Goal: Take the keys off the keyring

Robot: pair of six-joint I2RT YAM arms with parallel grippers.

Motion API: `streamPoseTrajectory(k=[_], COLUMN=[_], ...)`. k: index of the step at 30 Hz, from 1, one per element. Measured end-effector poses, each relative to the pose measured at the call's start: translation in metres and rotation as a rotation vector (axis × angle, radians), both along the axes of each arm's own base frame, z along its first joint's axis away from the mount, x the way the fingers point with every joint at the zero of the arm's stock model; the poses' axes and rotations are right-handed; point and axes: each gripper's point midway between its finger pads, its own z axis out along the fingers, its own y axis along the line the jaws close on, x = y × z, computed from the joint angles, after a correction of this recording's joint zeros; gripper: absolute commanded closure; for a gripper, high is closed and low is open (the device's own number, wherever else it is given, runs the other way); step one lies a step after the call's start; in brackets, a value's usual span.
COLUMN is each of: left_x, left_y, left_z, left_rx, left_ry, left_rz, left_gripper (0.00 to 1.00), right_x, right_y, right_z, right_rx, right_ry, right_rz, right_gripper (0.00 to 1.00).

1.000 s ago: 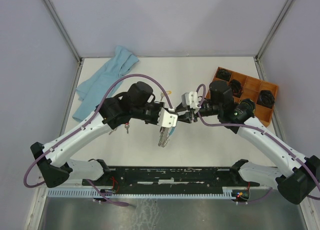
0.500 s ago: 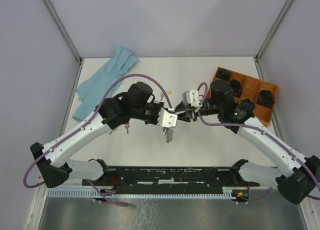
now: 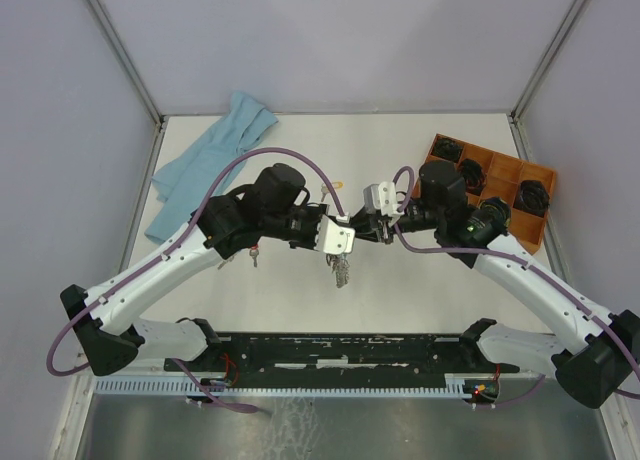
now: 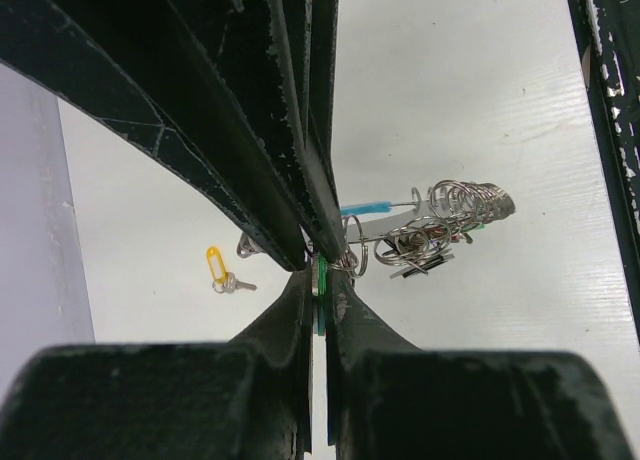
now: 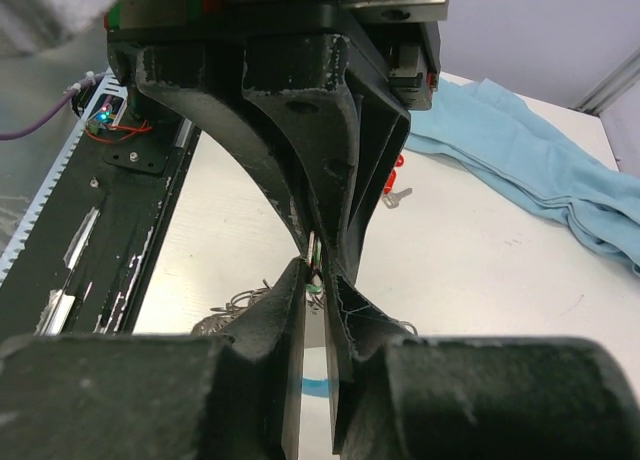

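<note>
The keyring (image 4: 452, 218), a loop packed with silver rings (image 3: 342, 270) and with a light blue stretch (image 4: 365, 208), hangs above the table between both arms. My left gripper (image 4: 320, 278) is shut on a green-tagged key (image 4: 321, 276) at the top of the bunch. From the opposite side my right gripper (image 5: 318, 272) meets it tip to tip, its jaws pinched on the same green-tagged key (image 5: 314, 252). In the top view the left gripper (image 3: 345, 242) and right gripper (image 3: 362, 228) touch at the table's middle.
A yellow-tagged key (image 4: 218, 268) lies loose on the table, and a red-tagged key (image 5: 393, 192) lies near the blue cloth (image 3: 215, 150) at the back left. An orange tray (image 3: 498, 165) with black parts stands at the right.
The right gripper's jaws have narrowed onto the key. The hanging bunch has swung slightly right and bunched up shorter. Both arms have barely moved.
</note>
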Motion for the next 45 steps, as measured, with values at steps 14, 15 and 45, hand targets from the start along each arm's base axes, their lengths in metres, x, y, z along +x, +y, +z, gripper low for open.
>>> streamPoseTrajectory(k=[14,15,45], left_x=[-0.001,-0.001,-0.022], left_y=[0.000,0.000,-0.001], left_z=[-0.007,-0.007,-0.001], left_rx=[-0.009,-0.015,-0.356], left_ry=[0.022,0.024,0.026], left_rz=[0.018,0.020,0.043], left_gripper=[0.91,0.89,0.77], right_x=[-0.001,-0.002,-0.017], right_y=[-0.001,-0.002,0.003], right_z=[-0.006,-0.006,0.004], right_rx=[-0.021,-0.022,0.022], right_ry=[0.004,0.006,0.137], right_rz=[0.002,0.001,0.067], right_gripper=[0.99,0.99,0.99])
